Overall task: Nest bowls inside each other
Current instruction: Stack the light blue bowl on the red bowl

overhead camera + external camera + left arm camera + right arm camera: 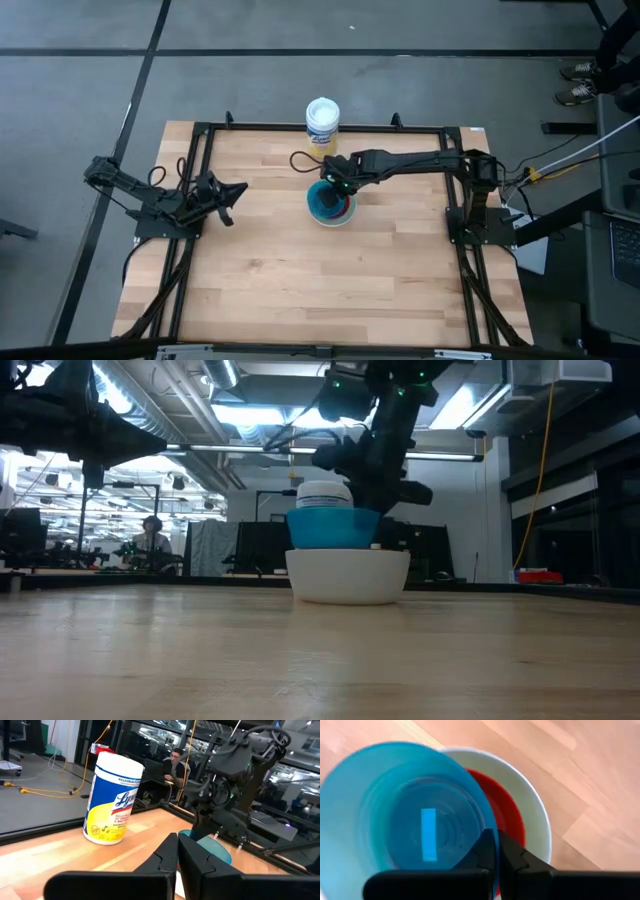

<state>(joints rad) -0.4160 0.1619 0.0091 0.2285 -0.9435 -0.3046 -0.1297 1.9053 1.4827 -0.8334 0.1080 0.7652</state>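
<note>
A white bowl (pixel 348 576) stands on the wooden table with a red bowl (pixel 506 809) nested inside it. A teal bowl (pixel 333 527) sits upright at the white bowl's rim, shifted to one side of it. My right gripper (pixel 496 837) comes down over this stack (pixel 330 205) and is shut on the teal bowl. My left gripper (pixel 235 193) waits shut, above the table's left side, pointing level toward the stack; it touches nothing. My right gripper pinches the teal bowl's rim (pixel 492 827), one finger inside the bowl (pixel 484 852) and one outside. The fingers slant steeply down from above. The bowl stays upright, its base at the white bowl's rim (pixel 300 552); whether it rests on the stack I cannot tell.
A tall white canister with a yellow label (pixel 322 122) stands at the table's far edge, just behind the stack. A black metal frame (pixel 200 130) borders the table. Bare wood lies between the stack and the near edge. A person (pixel 175 760) sits in the room beyond.
</note>
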